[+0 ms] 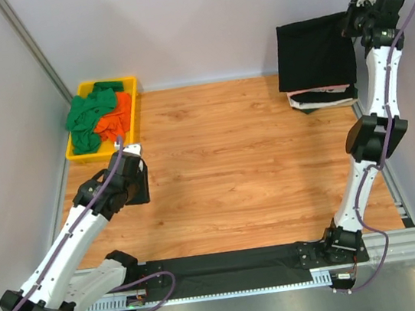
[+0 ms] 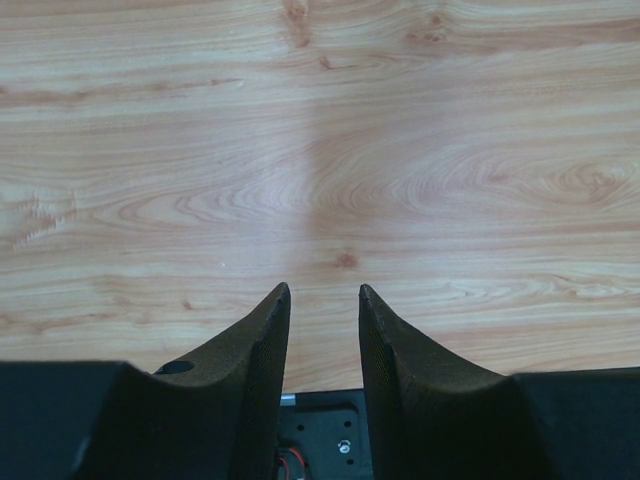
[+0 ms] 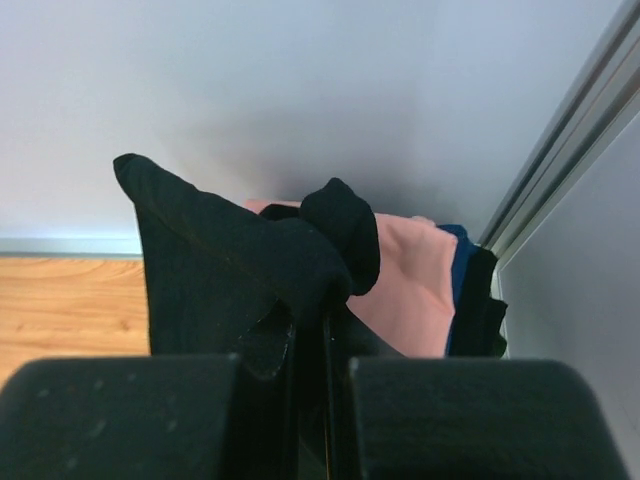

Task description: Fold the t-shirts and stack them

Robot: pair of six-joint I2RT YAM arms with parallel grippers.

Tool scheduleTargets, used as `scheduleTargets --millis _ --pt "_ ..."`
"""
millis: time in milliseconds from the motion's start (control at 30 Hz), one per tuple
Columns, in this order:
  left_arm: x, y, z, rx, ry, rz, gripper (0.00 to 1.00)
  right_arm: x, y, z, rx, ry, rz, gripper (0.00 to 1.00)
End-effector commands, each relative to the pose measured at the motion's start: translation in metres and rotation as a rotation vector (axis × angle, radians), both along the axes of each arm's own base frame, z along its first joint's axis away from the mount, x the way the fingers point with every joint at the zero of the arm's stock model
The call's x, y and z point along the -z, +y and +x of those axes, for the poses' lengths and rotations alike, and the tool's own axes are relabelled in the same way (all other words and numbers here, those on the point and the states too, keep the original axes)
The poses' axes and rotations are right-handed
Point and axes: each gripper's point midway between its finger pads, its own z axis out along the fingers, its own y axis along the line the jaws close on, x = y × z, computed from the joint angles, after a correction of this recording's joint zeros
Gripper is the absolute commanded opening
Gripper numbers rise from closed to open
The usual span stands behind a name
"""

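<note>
My right gripper point(image 1: 350, 23) is raised at the far right corner, shut on the edge of a folded black t-shirt point(image 1: 314, 54) that hangs from it over a stack of folded shirts point(image 1: 321, 98). In the right wrist view the black t-shirt point(image 3: 230, 270) bunches over my closed fingers, with a pink shirt point(image 3: 410, 285) and a blue edge of the stack below. Green point(image 1: 89, 114) and orange point(image 1: 116, 120) t-shirts lie crumpled in the yellow tray point(image 1: 134, 96) at the far left. My left gripper point(image 2: 323, 292) is open and empty, hovering over bare wood near the tray.
Grey walls enclose the table on the left, back and right, with a metal post point(image 3: 570, 140) close beside the right gripper. A black mat point(image 1: 231, 268) lies along the near edge between the arm bases.
</note>
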Motion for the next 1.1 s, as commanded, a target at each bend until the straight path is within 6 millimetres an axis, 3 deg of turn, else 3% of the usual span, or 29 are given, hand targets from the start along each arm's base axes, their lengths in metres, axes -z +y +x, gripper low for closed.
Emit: scheduleTargets --millis 0,167,200,233,267,333,367,500,533,567,600,633,700,733,833,900,1000,1067 --pt "-0.003 0.003 0.004 -0.027 -0.014 0.012 0.41 -0.024 -0.023 0.024 0.031 -0.159 -0.042 0.00" --pt "0.003 0.004 0.005 -0.035 0.017 0.037 0.41 0.020 -0.057 0.058 0.103 -0.185 -0.061 0.00" --pt "0.004 0.004 0.006 -0.035 0.022 0.040 0.41 0.027 -0.062 0.063 0.116 -0.189 -0.065 0.06" --pt "0.007 0.003 0.006 -0.034 0.036 0.049 0.41 0.029 -0.067 0.069 0.138 -0.214 -0.052 0.15" --pt "0.009 0.004 0.006 -0.038 0.046 0.057 0.41 0.044 -0.082 0.076 0.207 -0.210 -0.057 0.35" --pt "0.012 0.004 0.007 -0.039 0.064 0.066 0.41 0.050 -0.105 0.081 0.314 -0.239 -0.052 0.75" --pt "0.014 0.004 0.007 -0.039 0.073 0.073 0.41 0.047 -0.120 0.085 0.369 -0.291 -0.049 0.91" --pt "0.013 0.003 0.007 -0.035 0.074 0.068 0.41 0.025 -0.160 0.068 0.555 -0.372 0.045 0.99" --pt "0.013 0.003 0.007 -0.033 0.071 0.066 0.41 0.016 -0.158 0.064 0.560 -0.382 0.045 0.99" --pt "0.012 0.003 0.007 -0.032 0.069 0.063 0.41 -0.022 -0.151 0.050 0.561 -0.428 0.039 1.00" --pt "0.010 0.001 0.006 -0.029 0.061 0.053 0.41 -0.014 -0.143 0.048 0.565 -0.394 0.039 1.00" --pt "0.010 0.002 0.006 -0.028 0.059 0.053 0.41 -0.051 -0.135 0.031 0.577 -0.430 0.020 1.00" --pt "0.006 0.002 0.005 -0.026 0.044 0.043 0.41 -0.071 -0.130 0.014 0.609 -0.424 0.025 1.00" --pt "0.005 0.002 0.006 -0.027 0.038 0.042 0.41 -0.097 -0.120 -0.005 0.608 -0.431 0.052 1.00" --pt "-0.002 0.003 0.003 -0.027 0.006 0.023 0.41 -0.125 -0.097 -0.045 0.584 -0.412 0.094 1.00" --pt "-0.006 0.001 0.003 -0.018 -0.018 0.003 0.41 -0.124 -0.076 -0.056 0.507 -0.386 0.146 1.00" --pt "-0.009 -0.001 0.002 -0.004 -0.026 -0.012 0.41 -0.104 -0.033 -0.070 0.337 -0.290 0.222 0.98" --pt "-0.012 -0.001 0.001 0.000 -0.038 -0.025 0.41 -0.078 -0.007 -0.071 0.221 -0.180 0.300 0.90"
